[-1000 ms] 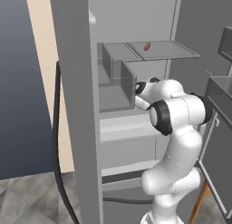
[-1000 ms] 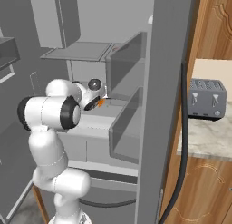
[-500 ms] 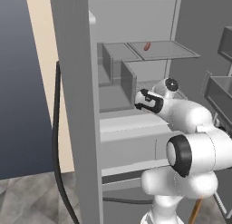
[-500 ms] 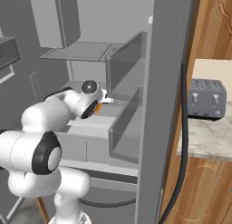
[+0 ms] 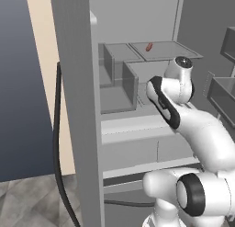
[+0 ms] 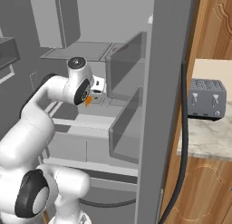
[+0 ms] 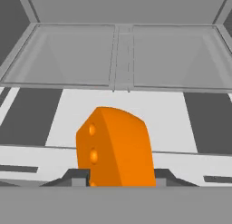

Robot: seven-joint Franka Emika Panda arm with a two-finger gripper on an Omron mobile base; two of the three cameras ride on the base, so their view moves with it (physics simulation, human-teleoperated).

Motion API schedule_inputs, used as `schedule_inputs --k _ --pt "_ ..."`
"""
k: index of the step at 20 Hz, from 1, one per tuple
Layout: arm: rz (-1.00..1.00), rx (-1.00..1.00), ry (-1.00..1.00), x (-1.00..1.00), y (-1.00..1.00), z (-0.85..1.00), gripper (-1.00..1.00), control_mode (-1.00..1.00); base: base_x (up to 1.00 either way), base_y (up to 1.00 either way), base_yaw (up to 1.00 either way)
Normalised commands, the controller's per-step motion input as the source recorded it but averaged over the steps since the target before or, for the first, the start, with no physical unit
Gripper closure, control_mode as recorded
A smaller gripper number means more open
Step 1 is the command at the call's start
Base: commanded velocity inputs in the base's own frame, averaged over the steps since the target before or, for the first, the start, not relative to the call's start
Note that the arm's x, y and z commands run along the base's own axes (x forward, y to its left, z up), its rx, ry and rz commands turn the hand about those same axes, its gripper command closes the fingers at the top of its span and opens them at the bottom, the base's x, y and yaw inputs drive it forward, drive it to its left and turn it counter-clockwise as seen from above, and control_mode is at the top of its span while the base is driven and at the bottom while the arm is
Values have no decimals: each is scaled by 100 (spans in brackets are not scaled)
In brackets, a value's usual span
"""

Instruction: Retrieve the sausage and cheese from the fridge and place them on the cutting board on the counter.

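Inside the open fridge (image 5: 73,106), the single white arm reaches toward the middle shelf, and its gripper (image 7: 118,180) is clenched on the one cheese (image 7: 115,148), an orange wedge with small round holes on its left face. From the hand view the wedge stands between the two dark finger tips (image 7: 76,177), one on each side, and blocks the middle of the near shelf. Beyond it lie two clear shelf panels side by side, parted by a narrow strip, with the grey back wall behind them.

From the right base view a sliver of the cheese (image 6: 88,99) shows orange at the gripper (image 6: 93,97), just above the pale shelf and left of two upright translucent dividers.

One sausage (image 5: 148,47), short and reddish-brown, lies alone on the upper shelf, far back and well apart from the hand, above and to the left of the wrist in the left base view.

One grey toaster (image 6: 206,98) sits on the marbled counter (image 6: 204,137) to the right of the fridge wall, over brown wooden cabinets (image 6: 199,187). One dark curved door handle runs down each side of the fridge.
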Motion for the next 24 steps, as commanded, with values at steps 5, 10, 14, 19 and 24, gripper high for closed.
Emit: schedule_inputs --k 5,10,14,19,24 --pt "2 -4 -5 -45 0 61 100 -100 0 0 0" --pt "14 -13 -31 -46 0 1 100 -100 0 0 0" --pt "13 -9 -35 -64 3 6 100 -100 0 0 0" --pt "3 0 1 -98 2 56 100 -100 0 0 0" --pt "0 0 20 -73 0 66 100 -100 0 0 0"
